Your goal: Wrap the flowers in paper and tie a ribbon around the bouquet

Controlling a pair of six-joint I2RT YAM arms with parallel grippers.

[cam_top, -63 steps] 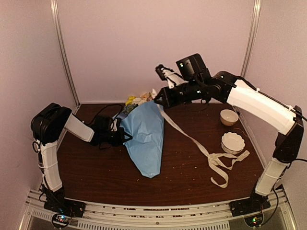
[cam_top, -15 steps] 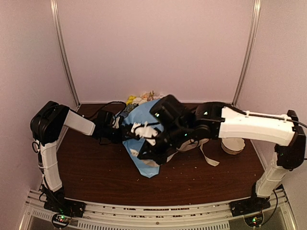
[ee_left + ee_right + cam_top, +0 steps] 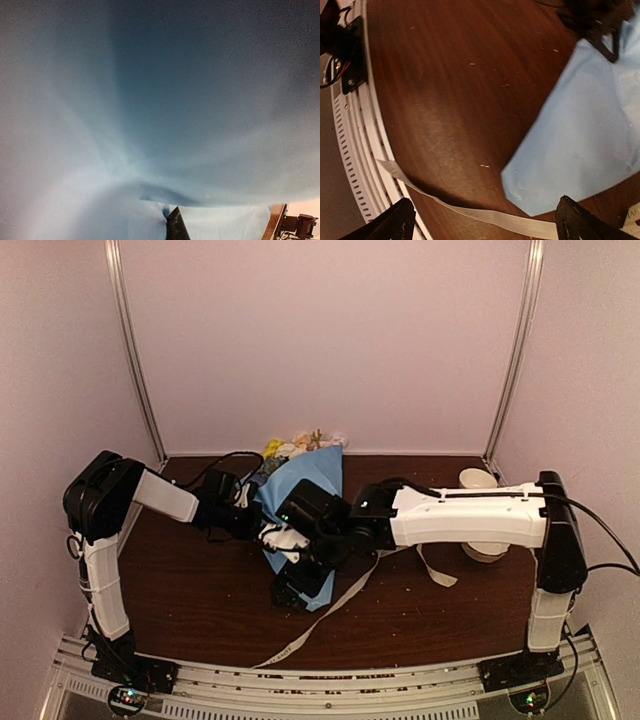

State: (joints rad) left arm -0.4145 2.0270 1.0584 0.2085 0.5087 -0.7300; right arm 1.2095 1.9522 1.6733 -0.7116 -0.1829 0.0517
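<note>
Right wrist: claw agape above ribbon

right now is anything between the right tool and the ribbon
Nothing visible does. The open right tool hangs over the ribbon, which lies on bare table; the paper ends close beside it.

Your left arm reaches in low from the worktop's left edge, with the left gripper pinched tight on the paper. Your right arm stretches flat across from the right edge. The right gripper is spread wide and angled toward the near edge.
</note>
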